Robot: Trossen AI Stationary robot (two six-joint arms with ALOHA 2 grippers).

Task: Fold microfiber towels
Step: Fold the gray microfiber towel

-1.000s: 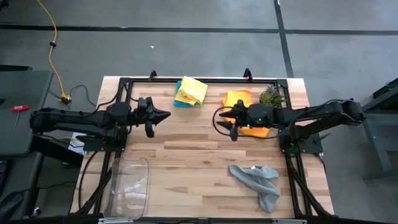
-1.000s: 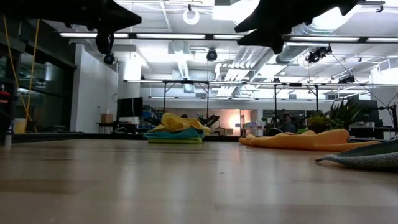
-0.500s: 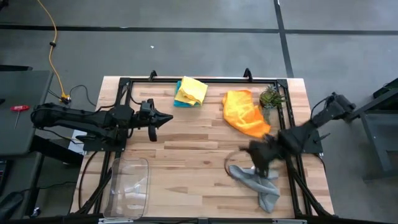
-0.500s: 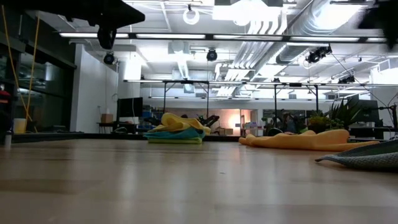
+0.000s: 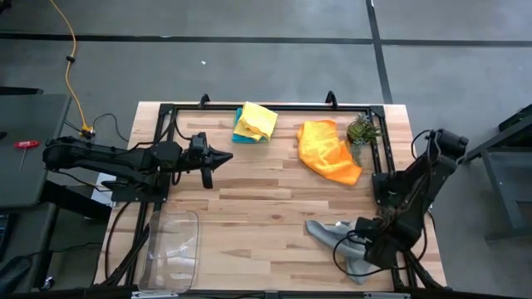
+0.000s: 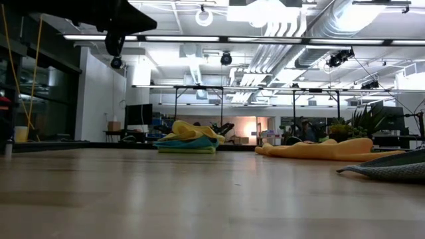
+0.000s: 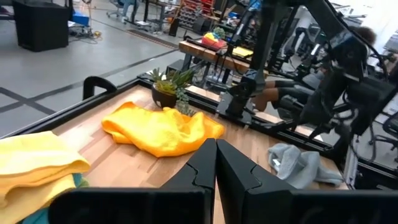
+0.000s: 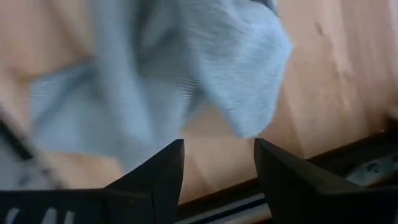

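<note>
The grey towel (image 5: 321,230) lies crumpled on the table near its near right corner; it also shows in the right wrist view (image 8: 186,74). My right gripper (image 5: 342,253) is open just above it (image 8: 217,162), fingers pointing down at the cloth. The orange towel (image 5: 328,151) lies loosely spread at the far right. The yellow towel (image 5: 256,121) tops a pile with teal and lime cloth at the far middle. My left gripper (image 5: 223,155) is shut and empty, held above the table left of centre (image 7: 216,163).
A small spiky green plant (image 5: 362,129) stands at the far right beside the orange towel. A clear plastic tray (image 5: 173,247) lies at the near left. A black frame (image 5: 274,107) runs round the table's edge. Bare wood lies at the table's middle.
My right gripper has swept from beside the orange towel toward the table's near edge and has come down over the grey towel. The towels lie as before.
</note>
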